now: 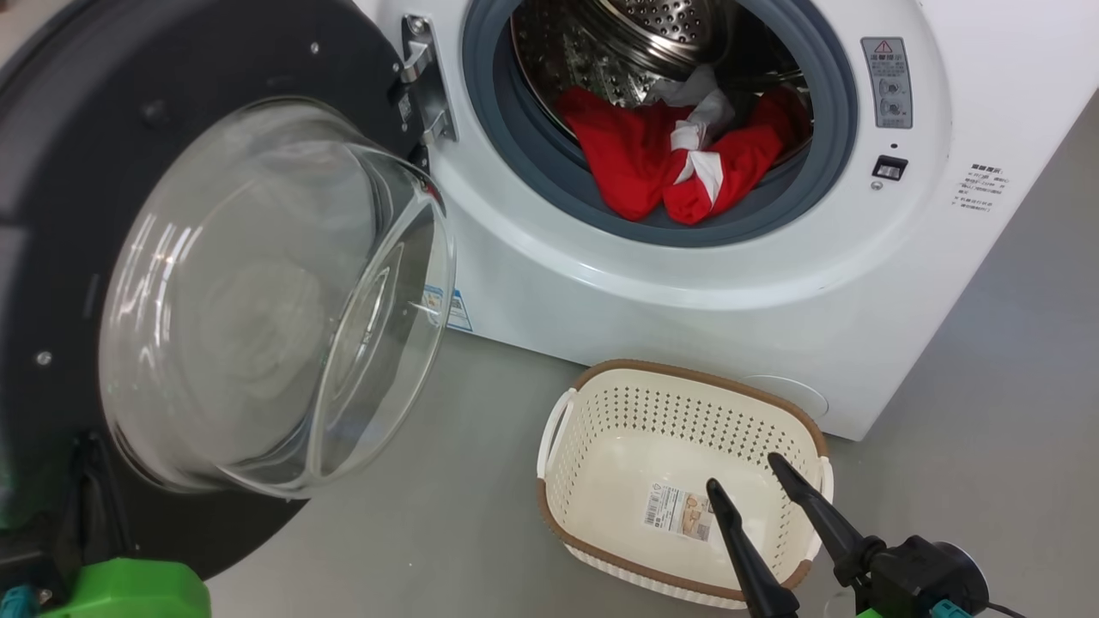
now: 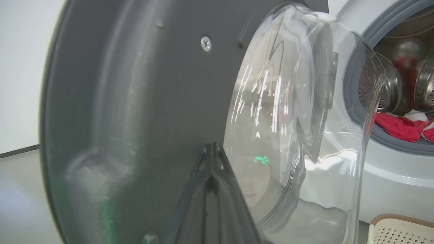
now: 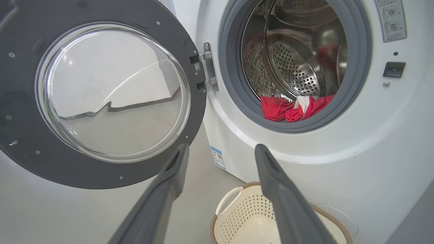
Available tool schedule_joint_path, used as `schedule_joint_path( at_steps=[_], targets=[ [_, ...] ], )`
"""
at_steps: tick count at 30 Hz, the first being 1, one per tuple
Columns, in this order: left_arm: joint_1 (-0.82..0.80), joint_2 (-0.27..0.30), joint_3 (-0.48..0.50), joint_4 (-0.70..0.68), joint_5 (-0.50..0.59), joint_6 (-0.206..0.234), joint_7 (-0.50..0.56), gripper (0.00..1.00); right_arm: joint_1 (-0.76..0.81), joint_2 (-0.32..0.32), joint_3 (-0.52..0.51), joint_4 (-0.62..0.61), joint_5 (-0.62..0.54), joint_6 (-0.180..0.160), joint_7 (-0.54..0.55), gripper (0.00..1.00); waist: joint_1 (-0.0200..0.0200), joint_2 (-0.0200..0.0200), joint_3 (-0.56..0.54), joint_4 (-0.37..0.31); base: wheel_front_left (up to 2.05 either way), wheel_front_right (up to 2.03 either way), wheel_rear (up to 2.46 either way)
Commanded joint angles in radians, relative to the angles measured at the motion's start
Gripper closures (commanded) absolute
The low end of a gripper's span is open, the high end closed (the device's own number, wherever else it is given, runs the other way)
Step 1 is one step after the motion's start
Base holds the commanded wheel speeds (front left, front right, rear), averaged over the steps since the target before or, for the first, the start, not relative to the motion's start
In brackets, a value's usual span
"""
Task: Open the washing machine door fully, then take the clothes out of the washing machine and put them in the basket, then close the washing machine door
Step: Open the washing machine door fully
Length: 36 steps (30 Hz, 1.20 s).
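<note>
**Left tool** (image 2: 212,150): fingers pressed together, nothing between them. In the left wrist view the tips lie against the dark inner face of the door (image 2: 135,101), just beside its glass bowl. Contact cannot be confirmed.

**Right tool** (image 1: 743,474): fingers spread wide, holding nothing. In the head view it hangs over the near right part of the basket (image 1: 601,446), clear of its walls. It is well apart from the clothes (image 1: 652,163).

**Door**: swung wide on its hinge to the left of the washer (image 1: 687,292) opening, with the bowl facing the camera.

**Clothes**: red with white, heaped at the drum's front. They rest on the lower inside of the grey ring, above and beyond the right tool.

**Basket**: upright on the floor (image 1: 429,481), just before the washer and below the opening. The sticker on its bottom is in plain sight.
</note>
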Motion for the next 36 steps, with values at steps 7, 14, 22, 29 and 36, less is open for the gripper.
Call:
schedule_joint_path(
  at_steps=[7,14,22,29,36],
  targets=[
    [-0.106,0.033,0.083,0.054,-0.032,-0.008,-0.051,1.00,-0.016,-0.001,0.018,-0.043,-0.026,0.002,0.019,0.00,0.0000,-0.0001,0.019,-0.005,0.00,0.00,0.00],
    [-0.164,0.044,0.116,0.123,-0.052,-0.010,-0.087,1.00,-0.020,-0.001,0.017,-0.059,-0.044,0.002,0.039,0.00,0.0000,-0.0001,0.039,-0.012,0.00,0.00,0.00],
    [-0.222,0.070,0.162,0.228,-0.077,-0.015,-0.114,1.00,-0.024,-0.007,0.013,-0.070,-0.049,0.002,0.052,0.00,0.0000,-0.0001,0.053,-0.022,0.00,0.00,0.00],
    [-0.263,0.096,0.185,0.318,-0.087,-0.025,-0.130,1.00,-0.028,-0.014,0.012,-0.077,-0.049,0.002,0.059,0.00,0.0000,-0.0001,0.063,-0.029,0.00,0.00,0.00],
    [-0.297,0.106,0.185,0.363,-0.082,-0.036,-0.144,1.00,-0.030,-0.019,0.011,-0.078,-0.050,0.002,0.064,0.00,0.0000,-0.0001,0.068,-0.030,0.00,0.00,0.00]
  ],
)
